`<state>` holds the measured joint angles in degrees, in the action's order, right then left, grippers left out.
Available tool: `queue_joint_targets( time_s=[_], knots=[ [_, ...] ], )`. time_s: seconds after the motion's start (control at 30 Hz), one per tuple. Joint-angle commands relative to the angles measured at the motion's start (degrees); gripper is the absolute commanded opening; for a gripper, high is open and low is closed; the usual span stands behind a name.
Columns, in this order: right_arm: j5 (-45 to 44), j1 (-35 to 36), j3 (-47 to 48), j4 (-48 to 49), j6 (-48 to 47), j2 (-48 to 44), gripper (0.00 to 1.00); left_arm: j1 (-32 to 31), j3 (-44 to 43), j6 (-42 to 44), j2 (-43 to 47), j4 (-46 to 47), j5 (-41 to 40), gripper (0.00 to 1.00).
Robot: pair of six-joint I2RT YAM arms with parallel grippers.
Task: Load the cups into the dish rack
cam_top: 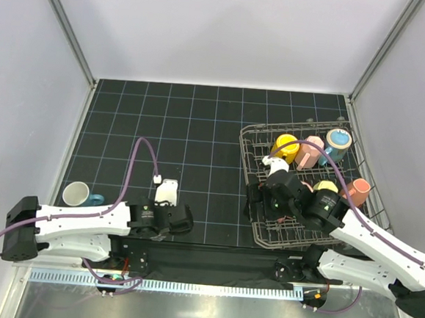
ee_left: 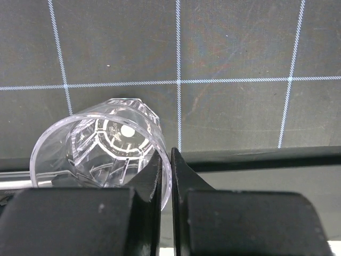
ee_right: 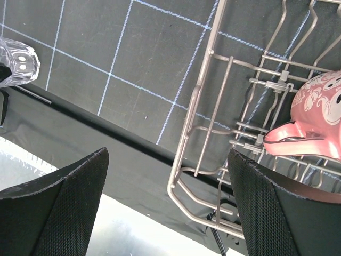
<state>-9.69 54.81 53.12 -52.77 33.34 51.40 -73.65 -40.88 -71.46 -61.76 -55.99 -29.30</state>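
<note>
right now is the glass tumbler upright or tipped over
Upright: the glass tumbler shows its open mouth to the left wrist camera, its rim pinched by the left gripper.

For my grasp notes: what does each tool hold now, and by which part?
The left tool pinches the clear glass tumbler by the wall at its rim. The right tool stands open and holds nothing.
</note>
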Motion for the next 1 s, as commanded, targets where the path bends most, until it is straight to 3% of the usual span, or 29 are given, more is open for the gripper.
queue_joint_targets(
  time_s=[0.0,0.2,0.33,0.47,0.53,0.7,0.97],
  knots=[
    [-0.68,0.39,2.16,1.10,0.41,0.55,0.91,-0.01,-0.77,0.09,3.03,1.85,-0.75,0.00],
    [1.95,0.30,2.69,2.32,-3.63,0.20,0.91,-0.01,-7.09,5.80,13.31,4.82,-3.57,0.00],
    [6.78,0.48,2.86,4.95,-6.35,-2.52,0.91,0.08,-8.86,14.05,24.37,18.15,-2.00,0.00],
    [17.50,0.30,2.16,11.01,-8.99,-7.17,0.92,0.08,-8.25,19.94,32.28,29.92,-0.07,0.00],
    [21.99,0.30,2.07,14.44,-9.70,-8.50,0.97,0.08,-7.03,21.53,35.63,36.95,2.04,0.00],
    [26.56,0.39,3.56,21.02,-9.61,-9.91,1.00,0.08,-5.09,24.61,37.76,48.93,8.98,0.00],
    [37.72,0.39,6.02,33.08,-8.20,-6.84,1.00,0.08,-1.92,25.23,32.85,69.24,26.82,0.00]
  ],
)
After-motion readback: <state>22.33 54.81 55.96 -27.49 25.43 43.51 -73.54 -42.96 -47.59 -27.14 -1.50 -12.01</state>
